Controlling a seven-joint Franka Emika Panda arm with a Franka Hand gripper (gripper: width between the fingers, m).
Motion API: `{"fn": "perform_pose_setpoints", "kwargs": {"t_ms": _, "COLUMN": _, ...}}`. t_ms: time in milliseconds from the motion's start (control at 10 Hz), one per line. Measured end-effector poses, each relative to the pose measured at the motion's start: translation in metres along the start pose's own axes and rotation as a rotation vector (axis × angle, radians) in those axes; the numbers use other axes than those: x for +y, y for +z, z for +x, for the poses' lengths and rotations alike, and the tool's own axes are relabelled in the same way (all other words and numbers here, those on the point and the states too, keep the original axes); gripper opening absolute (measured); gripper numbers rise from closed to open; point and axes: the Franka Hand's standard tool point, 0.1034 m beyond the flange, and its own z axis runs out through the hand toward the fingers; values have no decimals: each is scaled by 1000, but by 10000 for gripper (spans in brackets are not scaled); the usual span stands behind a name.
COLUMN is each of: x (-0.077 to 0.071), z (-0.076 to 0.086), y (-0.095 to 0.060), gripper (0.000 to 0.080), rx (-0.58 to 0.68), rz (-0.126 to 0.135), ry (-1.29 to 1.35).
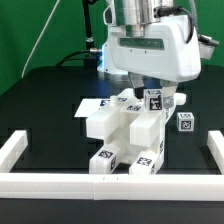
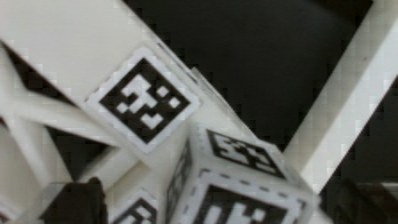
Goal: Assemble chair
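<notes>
Matte white, the chair (image 1: pixel 125 135) stands on the black table (image 1: pixel 40 90) just beside the marker board (image 1: pixel 88 106), at the exterior view's right of it. The gripper (image 1: pixel 152 96) is low at the chair's top, also right of that board — its fingers are spread, not pinching anything.

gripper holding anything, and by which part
Nothing: the gripper is at the top tagged piece of the blocky matte-white plastic chair, fingers spread.

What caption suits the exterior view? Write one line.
Panda gripper low over the partly built white chair on a black table edged by white border bars.
</notes>
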Motion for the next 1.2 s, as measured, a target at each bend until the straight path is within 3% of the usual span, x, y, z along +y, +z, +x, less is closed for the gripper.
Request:
{"fn": "perform_pose_setpoints", "kwargs": {"t_ms": 400, "x": 1, "z": -3, "y": 2, "gripper": 649, "rx": 11, "rz": -2, "ry": -308}}
{"fn": "perform_pose_setpoints", "kwargs": {"t_ms": 600, "x": -3, "z": 5, "y": -2, "gripper": 649, "rx": 30, "rz": -26, "ry": -689}}
{"fn": "perform_pose_setpoints", "kwargs": {"t_ms": 900, "x": -2, "z": 4, "y": -1, "gripper": 622, "rx": 30, "rz": -25, "ry": -621}}
{"fn": "perform_pose_setpoints", "kwargs": {"t_ms": 1000, "x": -2, "z": 4, "y": -1, "gripper": 442, "rx": 30, "rz": -24, "ry": -581}}
{"fn": "perform_pose_setpoints", "kwargs": {"t_ms": 1100, "x": -2, "z": 4, "y": -1, "gripper": 442, "rx": 30, "rz": -21, "ry": -499}}
{"fn": "perform_pose_setpoints", "kwargs": {"t_ms": 1200, "x": -2, "z": 4, "y": -1, "gripper": 283, "rx": 30, "rz": -19, "ry": -445}}
